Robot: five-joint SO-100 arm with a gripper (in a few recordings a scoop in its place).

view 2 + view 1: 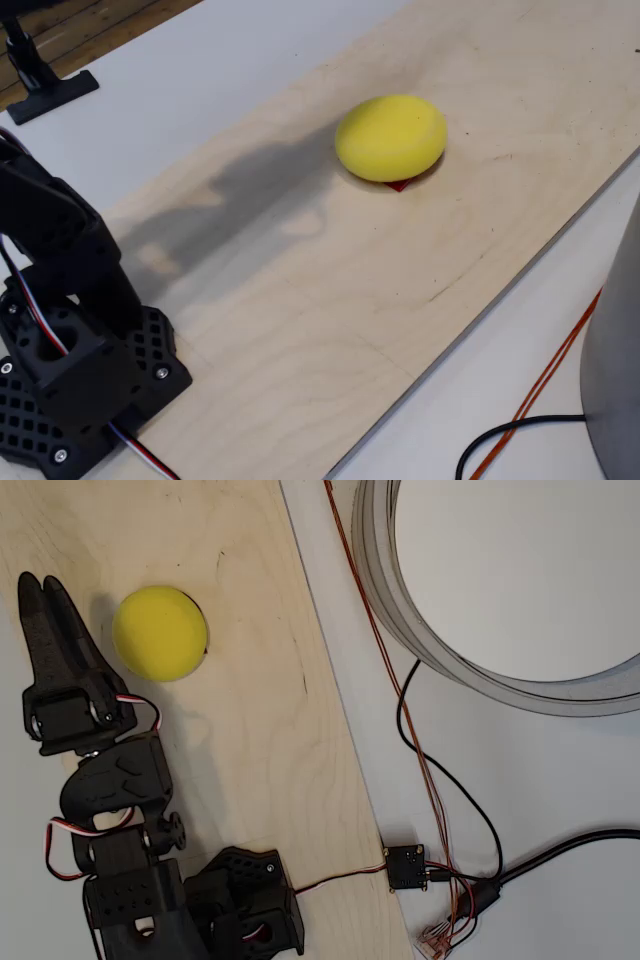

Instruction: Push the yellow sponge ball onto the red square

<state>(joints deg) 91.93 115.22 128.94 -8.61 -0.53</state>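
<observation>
At the far left of the overhead view we see the black tool (pixel 42 583), its two long fingers pointing toward the top of the frame and lying slightly apart, with nothing between them. Below it the black arm (pixel 120 780) runs down to its base (pixel 240 900) at the bottom edge, red and white servo leads looping beside the joints. Just right of the tool, apart from it by a narrow gap, sits the yellow sponge ball (pixel 160 633) in the upper left of the frame, on the pale plywood board (pixel 260 730). In the fixed view the ball (pixel 391 137) lies in the upper middle, and a small tip of the red square (pixel 399 185) peeps from under its lower edge, so the ball rests over the square. Right of the board we see the white counter (pixel 560 780), where thin orange wires (pixel 380 640) and a black cable (pixel 560 850) lead to a small black board (pixel 405 867). A large grey ring (pixel 400 600) takes the upper right.
</observation>
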